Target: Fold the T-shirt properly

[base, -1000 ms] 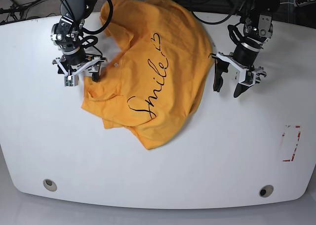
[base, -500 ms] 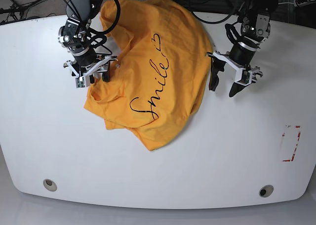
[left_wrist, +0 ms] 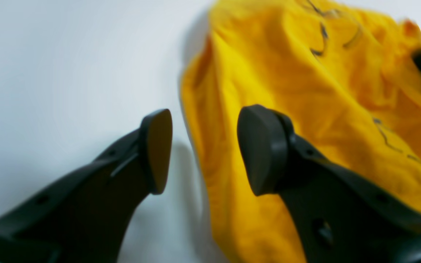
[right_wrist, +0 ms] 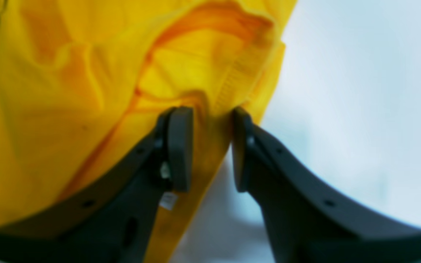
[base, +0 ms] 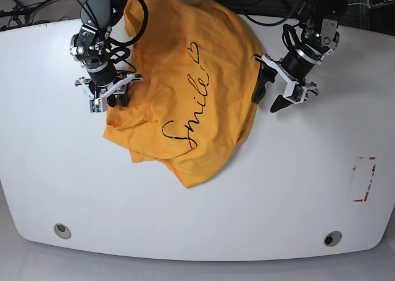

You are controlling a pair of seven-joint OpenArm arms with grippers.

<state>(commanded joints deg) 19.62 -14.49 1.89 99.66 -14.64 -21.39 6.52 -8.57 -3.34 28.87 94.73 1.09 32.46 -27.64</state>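
The orange-yellow T-shirt lies crumpled on the white table, with "Smile" and the heart facing up. My left gripper is open at the shirt's right edge. In the left wrist view one finger is over bare table and the other over the T-shirt. My right gripper is at the shirt's left edge. In the right wrist view its jaws stand narrow, with a fold of the T-shirt by the ribbed collar between them.
A red rectangle outline is marked on the table at the right. Two round holes sit near the front edge. Cables run behind the table's back edge.
My left gripper has moved left and now straddles the shirt's right edge. My right gripper has narrowed its jaws on the cloth and shifted the shirt's left edge slightly.
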